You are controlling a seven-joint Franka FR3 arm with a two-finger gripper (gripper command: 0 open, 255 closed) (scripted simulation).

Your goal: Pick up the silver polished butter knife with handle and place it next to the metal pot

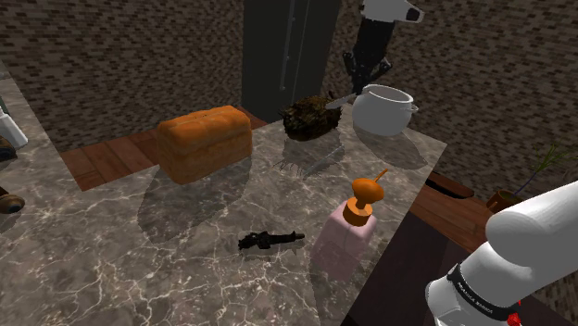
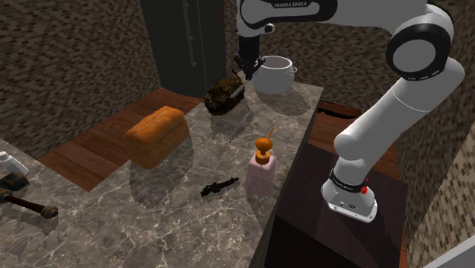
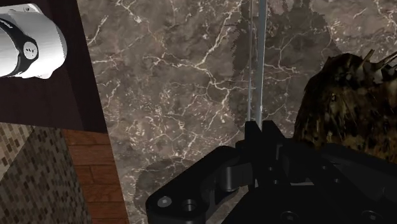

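1. Wrist view: the black claw has its two fingers drawn in narrow, clasping the butter knife by one end. The thin silver blade runs straight out from the fingertips, above the veined marble counter.
2. Just beside the claw, to one side of the blade, sits a dark, bristly brown clump.
3. In the shoulder view the claw hangs over the counter's far corner. The butter knife slants down from it, between the clump and the pot.
4. The pot is pale grey-white with small side handles. It stands right next to the claw, on the side away from the clump. From this angle I cannot tell whether the knife brushes its rim.
5. Farther from the claw, beyond the clump, lies an orange-brown bread loaf.
6. Well apart from the claw, toward the arm's stand, a pink soap dispenser with an orange pump stands near the counter's edge. A small black object lies near it on the marble.
7. Farthest off, in the second exterior view, a hammer-like tool and a white bottle lie at the opposite end of the counter from the claw.
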